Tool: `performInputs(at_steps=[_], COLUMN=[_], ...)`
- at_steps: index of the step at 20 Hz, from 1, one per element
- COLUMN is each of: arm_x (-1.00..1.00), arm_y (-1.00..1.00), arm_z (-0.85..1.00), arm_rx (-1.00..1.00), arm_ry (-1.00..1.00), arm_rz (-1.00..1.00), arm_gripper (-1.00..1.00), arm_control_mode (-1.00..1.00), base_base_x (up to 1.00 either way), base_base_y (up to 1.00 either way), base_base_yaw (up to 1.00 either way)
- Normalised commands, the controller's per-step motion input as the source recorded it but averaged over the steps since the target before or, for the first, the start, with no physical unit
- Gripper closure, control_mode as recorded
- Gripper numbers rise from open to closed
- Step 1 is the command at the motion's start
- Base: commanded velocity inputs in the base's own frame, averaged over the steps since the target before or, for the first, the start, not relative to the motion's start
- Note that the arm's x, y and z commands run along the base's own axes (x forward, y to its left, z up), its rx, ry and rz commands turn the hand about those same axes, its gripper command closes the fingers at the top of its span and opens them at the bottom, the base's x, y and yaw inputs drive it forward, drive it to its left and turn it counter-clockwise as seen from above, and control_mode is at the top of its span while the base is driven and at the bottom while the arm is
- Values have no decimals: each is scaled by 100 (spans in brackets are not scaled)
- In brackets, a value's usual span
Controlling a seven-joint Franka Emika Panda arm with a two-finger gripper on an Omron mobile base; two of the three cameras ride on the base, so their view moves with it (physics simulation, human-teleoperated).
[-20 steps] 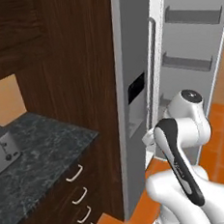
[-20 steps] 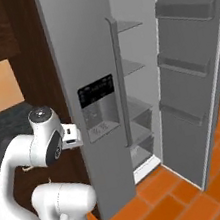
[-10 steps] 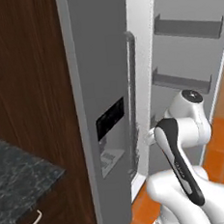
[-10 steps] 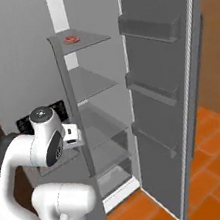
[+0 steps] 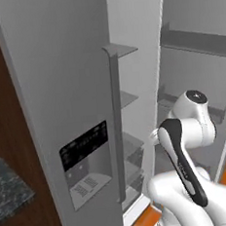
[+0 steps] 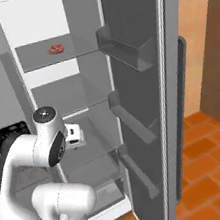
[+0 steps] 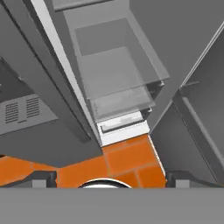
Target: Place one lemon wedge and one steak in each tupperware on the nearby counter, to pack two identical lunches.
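The claw point(image 7: 105, 177) is held wide and empty, pointed down before the opened fridge point(image 6: 146, 101), presumably so the steak point(image 6: 56, 49) on the upper shelf point(image 6: 37, 58) can be fetched.

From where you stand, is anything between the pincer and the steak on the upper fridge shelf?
Nothing visible blocks it: the fridge door stands open and the steak lies alone on its shelf, well above the arm.
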Motion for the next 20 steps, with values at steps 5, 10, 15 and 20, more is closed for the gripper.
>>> performInputs(at_steps=[5,10,15,20], arm_x=[0,0,0,0], arm_y=[0,0,0,0], arm_z=[0,0,0,0], arm_rx=[0,0,0,0], arm_ry=[0,0,0,0], arm_rz=[0,0,0,0], arm_gripper=[-100,-100,-100,-100], arm_control_mode=[100,100,100,100], base_base_x=[29,40,66,43], base_base_y=[-46,-4,-21,-65], base_base_yaw=[42,38,26,29])
